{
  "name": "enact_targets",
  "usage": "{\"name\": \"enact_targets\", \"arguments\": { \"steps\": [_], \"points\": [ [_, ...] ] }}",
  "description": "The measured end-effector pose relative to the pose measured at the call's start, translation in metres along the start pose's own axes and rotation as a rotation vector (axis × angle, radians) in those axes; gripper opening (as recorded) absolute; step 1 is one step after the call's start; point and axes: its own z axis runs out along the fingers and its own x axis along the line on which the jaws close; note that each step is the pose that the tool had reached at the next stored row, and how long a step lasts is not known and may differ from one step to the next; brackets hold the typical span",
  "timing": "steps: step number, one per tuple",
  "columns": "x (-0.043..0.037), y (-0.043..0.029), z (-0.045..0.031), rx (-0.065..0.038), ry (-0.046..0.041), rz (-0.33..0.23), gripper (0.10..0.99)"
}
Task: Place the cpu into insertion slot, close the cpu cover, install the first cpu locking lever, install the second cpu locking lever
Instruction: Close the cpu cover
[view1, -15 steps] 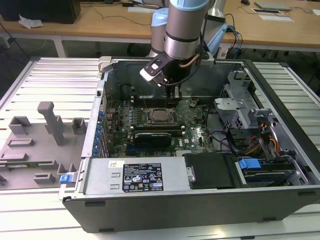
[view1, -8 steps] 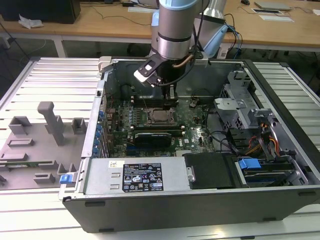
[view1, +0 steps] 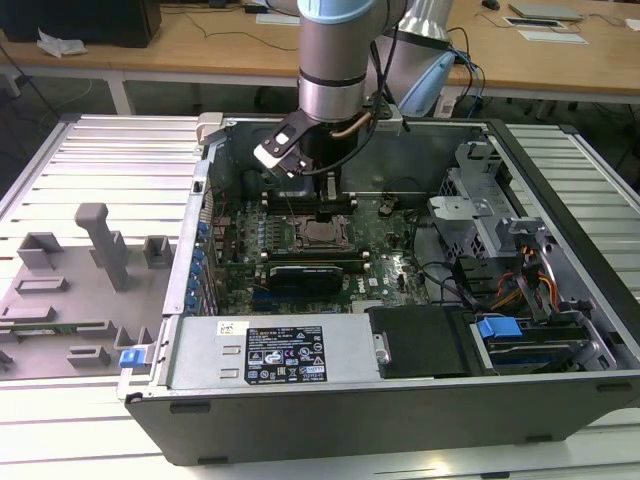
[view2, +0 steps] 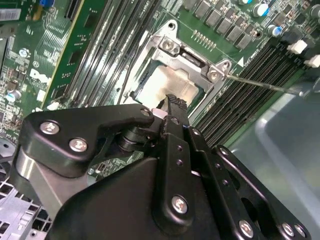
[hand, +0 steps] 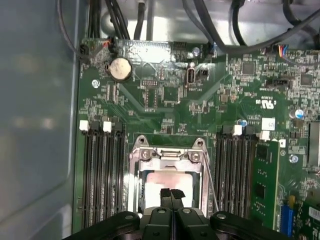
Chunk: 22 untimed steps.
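One slatted table (view1: 60, 150) in the exterior view. One open case (view1: 400, 420) lies on it, side off. Several grey fixtures (view1: 105, 245) stand on the table at the exterior view's left, well apart from the fingers. One arm (view1: 335, 60) comes down into the case. One labelled supply (view1: 285, 355) sits inside the case wall, well clear of the fingers. One green board (hand: 165, 107) lies on the case floor and spreads out on every side of the fingers.

One gripper (hand: 171, 194), black, low over the board. Two fingers (hand: 165, 195), pressed together tip to tip, nothing between them.

Two memory banks (hand: 102, 170), one on either side of the fingers. Four white clips (hand: 106, 126) counted at their ends in the first wrist view.

One slot (hand: 134, 167) with a silvery rim, directly beneath the fingertips. One cover (hand: 170, 156) lies over it, its hinge end just beyond the fingertips. One cpu (hand: 162, 179), pale-topped, is seated in the slot and shows through the cover's cut-out right under the tips. Whether the tips touch it, cannot tell.

Two levers (view2: 260, 85) seen, one on each side of the slot: one is a thin bright rod leaving a slot corner and crossing a memory bank beside the fingers. Latched or not, cannot tell.

One coin battery (hand: 120, 69), well beyond the fingers.
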Motion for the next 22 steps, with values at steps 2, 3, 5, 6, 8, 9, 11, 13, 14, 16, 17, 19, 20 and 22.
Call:
{"name": "enact_targets", "arguments": {
  "steps": [2,3,5,6,8,9,11,13,14,16,17,19,20,22],
  "points": [
    [-0.001,-0.0011,0.001,0.0,0.0001,0.001,0.106],
    [-0.0009,-0.0013,0.0009,0.0,0.0,0.001,0.106],
    [-0.0011,-0.0013,-0.0006,0.0,-0.0002,0.001,0.106],
    [-0.0011,-0.0013,-0.0022,0.0,-0.0002,0.001,0.106],
    [-0.0011,-0.0013,-0.0057,-0.001,-0.0001,0.002,0.106],
    [-0.0012,-0.0012,-0.0089,-0.002,-0.0002,0.002,0.106],
    [-0.0012,-0.0011,-0.0117,-0.003,-0.0002,0.002,0.106],
    [-0.0012,-0.0011,-0.0126,-0.004,-0.0001,0.002,0.106],
    [-0.0023,-0.0012,-0.0126,-0.004,-0.0003,0.002,0.106],
    [-0.005,-0.0013,-0.0126,-0.004,-0.0003,0.002,0.106],
    [-0.0064,-0.0013,-0.0126,-0.004,-0.0002,0.002,0.106],
    [-0.0067,-0.0014,-0.0137,-0.004,-0.0003,0.002,0.106],
    [-0.0067,-0.0013,-0.0141,-0.004,-0.0003,0.002,0.106],
    [-0.0067,-0.0013,-0.0141,-0.004,0.0,0.002,0.106]
  ]
}}
